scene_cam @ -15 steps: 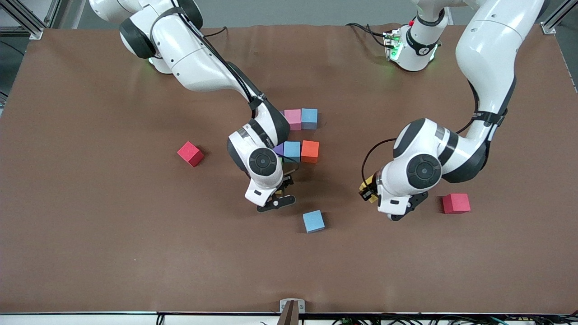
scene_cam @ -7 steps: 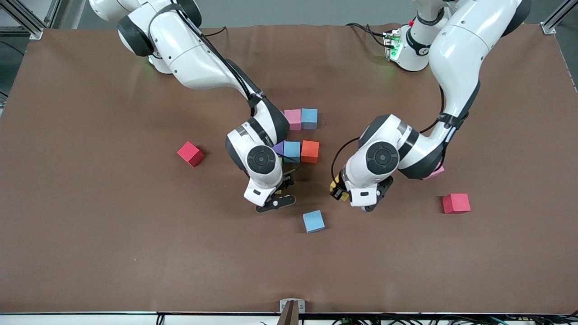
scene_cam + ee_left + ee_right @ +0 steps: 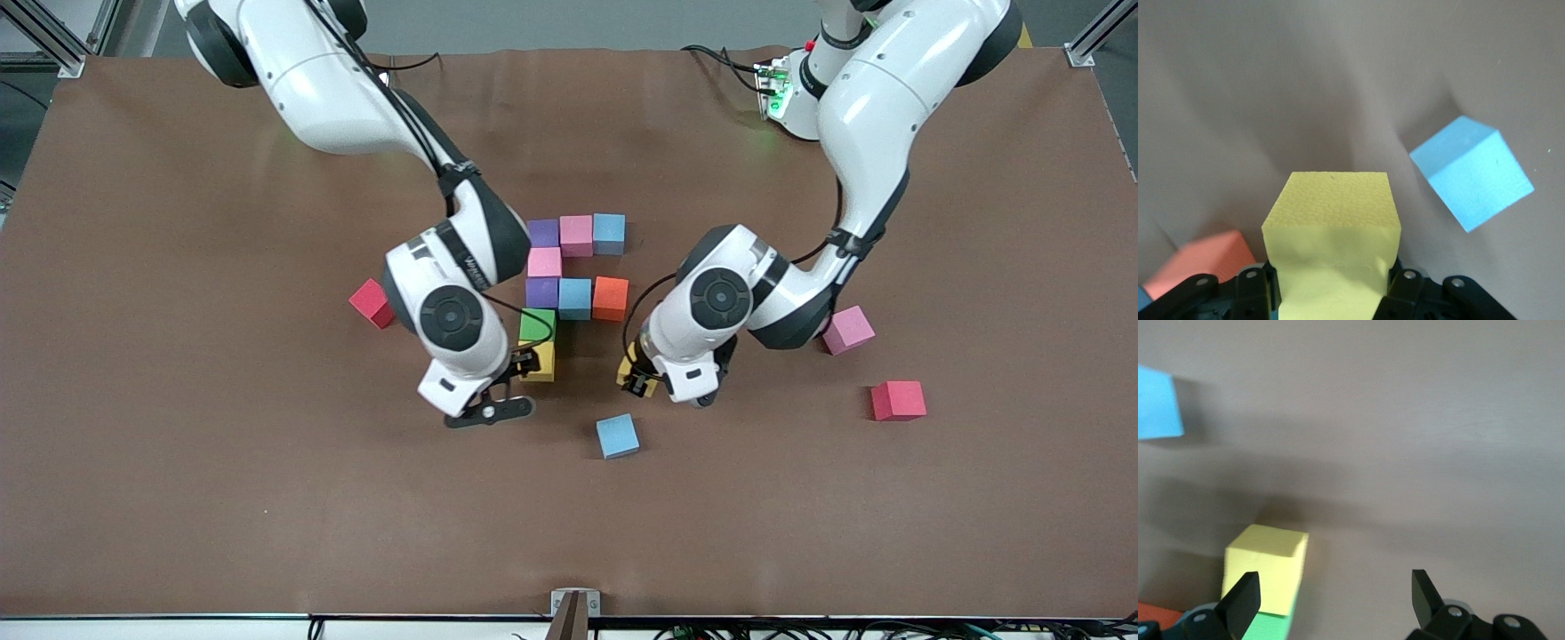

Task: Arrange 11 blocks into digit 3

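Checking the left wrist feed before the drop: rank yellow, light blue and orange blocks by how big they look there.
1. Yellow block, clamped in the left gripper, close to the lens.
2. Light blue block.
3. Orange block, partly cut off, so unsure.

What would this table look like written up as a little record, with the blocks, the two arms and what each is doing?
Left gripper: shut on a yellow block, in the air near the orange block
Right gripper: fingers open, empty, beside the placed yellow block
Figure so far: purple, pink and light blue in a row; then pink; purple, light blue, orange; then green block; then yellow
Loose blocks: light blue block, pink block
Other: two red cubes, apart from the figure
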Available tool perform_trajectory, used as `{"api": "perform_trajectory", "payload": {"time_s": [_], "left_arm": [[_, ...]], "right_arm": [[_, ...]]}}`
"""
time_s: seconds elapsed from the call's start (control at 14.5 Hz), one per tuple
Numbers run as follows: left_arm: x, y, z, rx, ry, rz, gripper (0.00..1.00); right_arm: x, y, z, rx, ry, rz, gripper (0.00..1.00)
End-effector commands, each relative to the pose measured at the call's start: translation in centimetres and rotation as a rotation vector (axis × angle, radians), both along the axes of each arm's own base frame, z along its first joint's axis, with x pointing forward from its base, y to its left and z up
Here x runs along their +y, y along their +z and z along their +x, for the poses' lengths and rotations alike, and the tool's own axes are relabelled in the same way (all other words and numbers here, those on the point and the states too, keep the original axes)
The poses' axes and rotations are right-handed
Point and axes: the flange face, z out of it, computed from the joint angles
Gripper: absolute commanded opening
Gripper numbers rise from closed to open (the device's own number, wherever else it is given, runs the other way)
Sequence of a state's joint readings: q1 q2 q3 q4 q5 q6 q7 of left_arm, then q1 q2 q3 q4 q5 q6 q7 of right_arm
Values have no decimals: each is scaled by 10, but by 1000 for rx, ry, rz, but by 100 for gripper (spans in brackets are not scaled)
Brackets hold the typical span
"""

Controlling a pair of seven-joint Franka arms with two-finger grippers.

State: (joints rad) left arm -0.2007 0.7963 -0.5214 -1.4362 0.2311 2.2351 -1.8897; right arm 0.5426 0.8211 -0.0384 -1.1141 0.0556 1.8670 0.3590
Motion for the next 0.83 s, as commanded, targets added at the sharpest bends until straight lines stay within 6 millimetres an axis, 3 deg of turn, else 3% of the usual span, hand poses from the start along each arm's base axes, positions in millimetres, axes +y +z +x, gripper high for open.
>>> {"api": "perform_trajectory", "payload": {"time_s": [0.0, 0.14, 0.21, 0.34, 0.62, 0.76], "left_arm": [[-31, -9, 6, -13, 138, 12, 3], [-46, -16, 0, -20, 186, 0, 3], [-48, -21, 0, -24, 223, -18, 4], [-63, -30, -8, -22, 264, -42, 5], [-75, -50, -17, -1, 342, -63, 7], [-77, -53, -19, 8, 362, -60, 7]], "right_arm": [[-50, 15, 13, 33, -62, -12, 100], [-102, 18, 36, 25, -127, -17, 100], [-112, 20, 40, 23, -134, -17, 100], [-119, 29, 43, 9, -132, -13, 100], [-155, 40, 51, 14, -177, -16, 100], [-160, 43, 48, 39, -184, -31, 100]]}}
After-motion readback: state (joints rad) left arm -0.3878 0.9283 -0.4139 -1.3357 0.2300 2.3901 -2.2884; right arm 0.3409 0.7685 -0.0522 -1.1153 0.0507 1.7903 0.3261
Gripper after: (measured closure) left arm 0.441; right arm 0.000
